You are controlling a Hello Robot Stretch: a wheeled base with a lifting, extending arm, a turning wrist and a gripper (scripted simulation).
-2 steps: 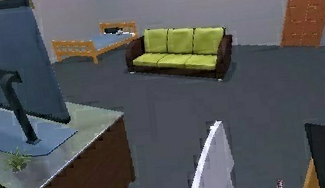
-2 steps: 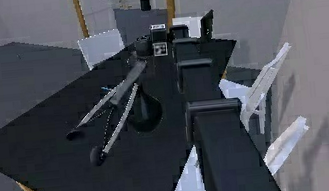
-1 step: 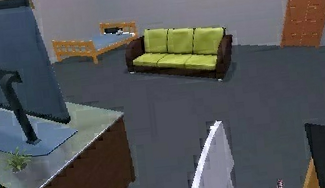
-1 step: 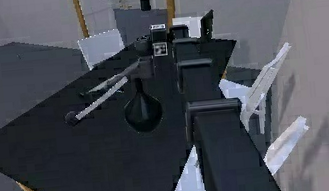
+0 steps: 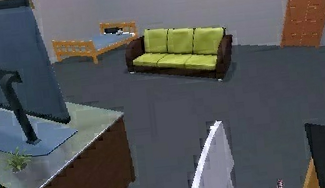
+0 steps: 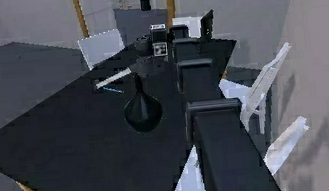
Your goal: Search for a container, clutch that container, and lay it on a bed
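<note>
Container (image 6: 144,108), dark and round-bellied with a narrow neck, upright on the black worktop (image 6: 46,135), just left of the arm (image 6: 216,129). End effector (image 6: 141,42) farther out over the worktop, left of two white squares (image 6: 161,50); cannot tell its grip or whether anything is held. Bed (image 5: 90,44) by the far wall, left of a green sofa (image 5: 180,50).

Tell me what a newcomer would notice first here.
The lime-green sofa stands out against the grey floor in the forward view's middle, with a wooden-framed bed farther back to its left. In the arm side view, a black vase sits on the dark table, just left of the arm.
</note>
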